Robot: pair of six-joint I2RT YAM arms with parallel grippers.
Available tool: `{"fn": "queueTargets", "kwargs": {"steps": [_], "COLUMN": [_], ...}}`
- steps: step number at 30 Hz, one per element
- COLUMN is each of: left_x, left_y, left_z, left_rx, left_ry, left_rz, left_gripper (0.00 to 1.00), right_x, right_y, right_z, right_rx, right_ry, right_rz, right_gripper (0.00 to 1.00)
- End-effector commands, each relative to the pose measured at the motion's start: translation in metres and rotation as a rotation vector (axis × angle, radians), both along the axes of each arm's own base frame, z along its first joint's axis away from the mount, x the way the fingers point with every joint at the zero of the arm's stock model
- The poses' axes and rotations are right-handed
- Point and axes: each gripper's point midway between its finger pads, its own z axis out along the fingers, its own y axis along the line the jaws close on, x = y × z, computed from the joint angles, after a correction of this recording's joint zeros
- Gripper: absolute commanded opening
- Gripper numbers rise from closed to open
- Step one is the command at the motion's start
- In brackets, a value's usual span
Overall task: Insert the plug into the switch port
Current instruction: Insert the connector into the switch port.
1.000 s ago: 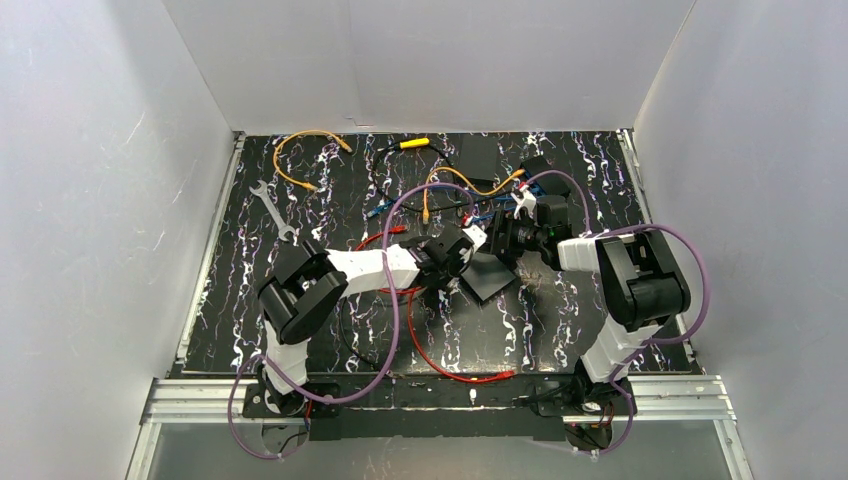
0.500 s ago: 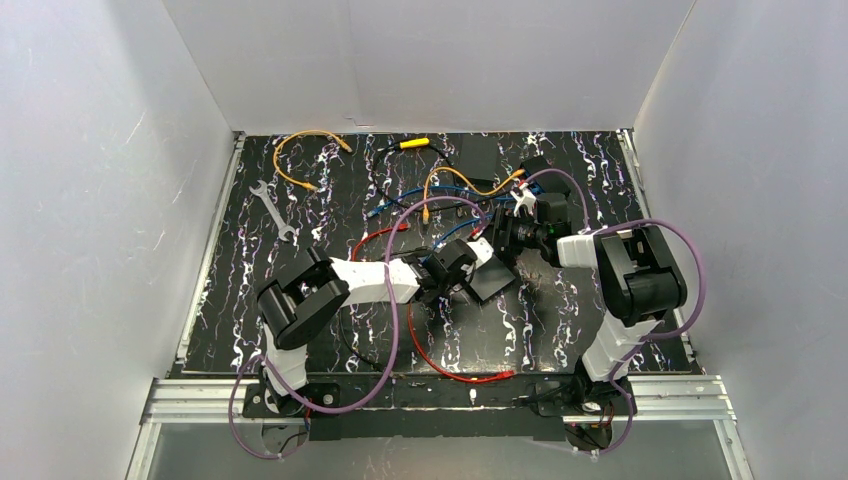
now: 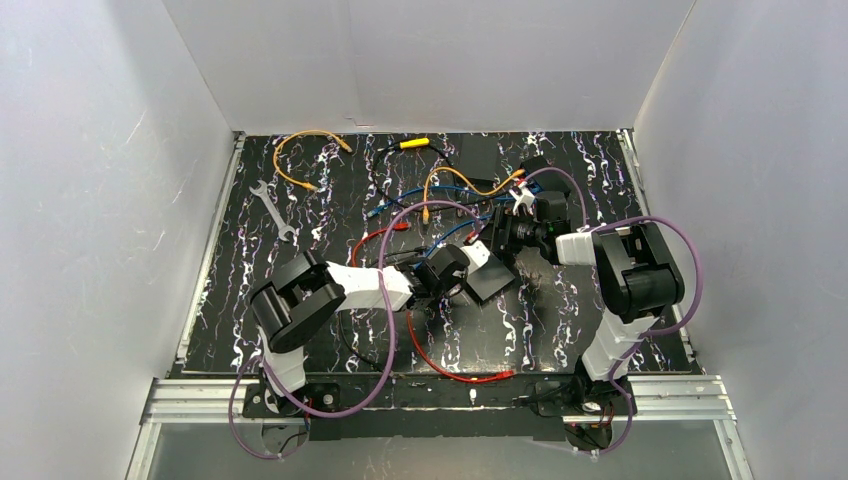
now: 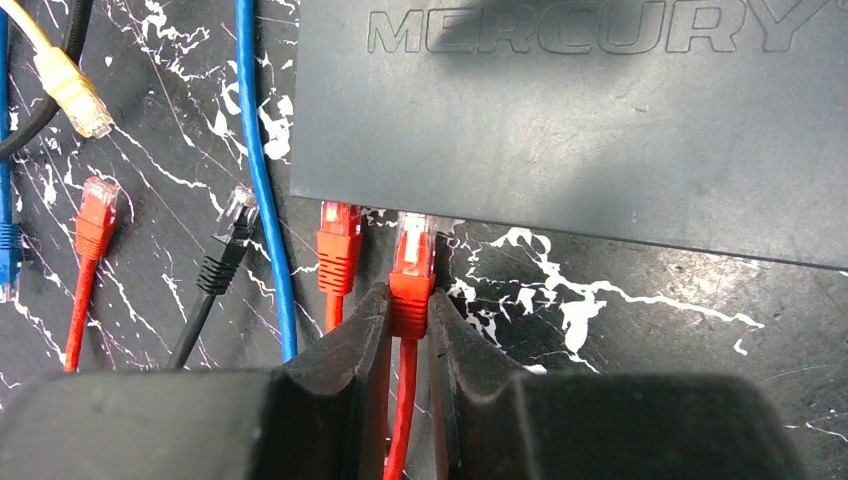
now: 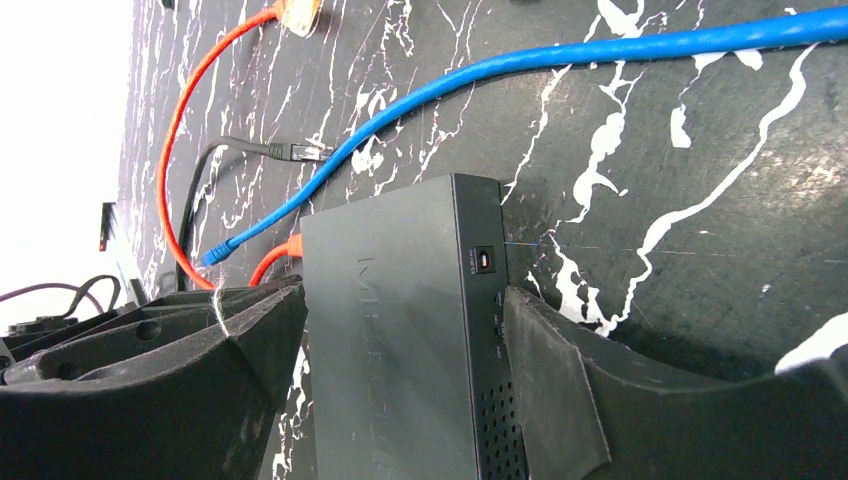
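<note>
The dark grey Mercury switch [image 4: 600, 120] lies flat on the black marbled table; it also shows in the top view [image 3: 487, 283] and the right wrist view [image 5: 400, 350]. My left gripper [image 4: 408, 320] is shut on a red plug [image 4: 412, 270] whose clear tip sits at the switch's port edge. A second red plug [image 4: 338, 245] is beside it at that edge. My right gripper [image 5: 400, 330] is shut on the switch, one finger on each side. In the top view the left gripper [image 3: 462, 268] and the right gripper [image 3: 500, 240] meet at the switch.
Loose plugs lie left of the switch: black [image 4: 228, 240], red [image 4: 95, 215], yellow [image 4: 72, 92], and a blue cable [image 4: 262, 180]. At the back are an orange cable [image 3: 300, 150], a wrench [image 3: 272, 210], a yellow-handled screwdriver [image 3: 410, 144] and a dark box [image 3: 478, 155].
My left arm has swung nearer, bringing the red plug up to the switch's port edge. My right gripper and the switch have shifted slightly left.
</note>
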Motion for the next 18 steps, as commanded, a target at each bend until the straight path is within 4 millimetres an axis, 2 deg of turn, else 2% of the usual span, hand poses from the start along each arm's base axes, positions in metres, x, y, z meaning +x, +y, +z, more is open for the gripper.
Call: {"fn": "queueTargets", "kwargs": {"steps": [1,11,18], "left_x": [0.0028,-0.0070,-0.0012], "left_y": [-0.0185,-0.0251,-0.0198], "left_z": [0.0291,0.0267,0.0259], "left_rx": [-0.116,-0.146,-0.139], "left_ry": [-0.051,-0.013,-0.034], "left_rz": [-0.035,-0.080,-0.039], "left_gripper": [0.00,0.00,0.00], "right_x": [-0.0233,-0.0240,-0.0246], "right_y": [-0.0016,-0.0012,-0.0003], "right_z": [-0.0305,-0.0333,-0.0340], "right_rx": [-0.039,-0.042,-0.043], "right_ry": [0.143,0.154,0.157], "right_rz": [0.016,0.018,0.023], "right_gripper": [0.81,0.81,0.80]}}
